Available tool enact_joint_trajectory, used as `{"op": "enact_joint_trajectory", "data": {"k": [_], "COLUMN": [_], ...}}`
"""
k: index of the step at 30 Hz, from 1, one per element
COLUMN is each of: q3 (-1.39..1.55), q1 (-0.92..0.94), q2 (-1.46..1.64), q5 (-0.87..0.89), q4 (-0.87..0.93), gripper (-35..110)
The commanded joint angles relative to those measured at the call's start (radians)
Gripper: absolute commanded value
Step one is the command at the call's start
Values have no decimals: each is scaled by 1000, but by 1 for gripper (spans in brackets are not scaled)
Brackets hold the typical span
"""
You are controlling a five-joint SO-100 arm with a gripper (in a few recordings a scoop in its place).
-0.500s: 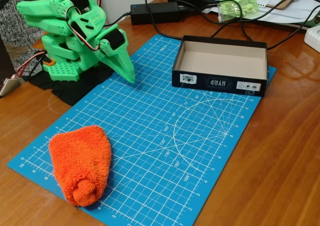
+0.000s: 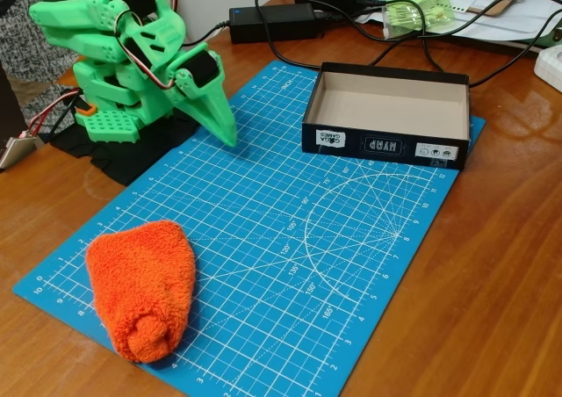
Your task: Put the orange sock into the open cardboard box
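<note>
The orange sock (image 2: 142,287), a fluffy rolled bundle with a knobbly end toward the camera, lies on the near left corner of the blue cutting mat (image 2: 290,239). The open cardboard box (image 2: 386,138), black outside and tan inside, stands empty at the mat's far right corner. The green arm is folded at the back left, and its gripper (image 2: 226,133) points down at the mat's far left edge with the jaws together and nothing in them. It is well apart from both sock and box.
Black power adapters (image 2: 272,21) and cables lie behind the box. A clear plastic item with a green lid (image 2: 417,6) and papers stand at the back right. Brown wooden table (image 2: 492,265) surrounds the mat.
</note>
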Motion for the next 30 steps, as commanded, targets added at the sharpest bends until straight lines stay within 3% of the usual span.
{"op": "enact_joint_trajectory", "data": {"k": [1, 13, 16, 21, 23, 25, 30], "q3": [-28, -28, -6, -61, -175, -337, -704], "q1": [6, 64, 89, 112, 144, 163, 272], "q2": [23, 21, 17, -153, -288, -456, -810], "q5": [12, 78, 104, -186, -290, -508, -752], "q4": [5, 5, -84, -344, -350, -305, -270], "gripper": [0, 0, 0, 0, 0, 0, 3]}}
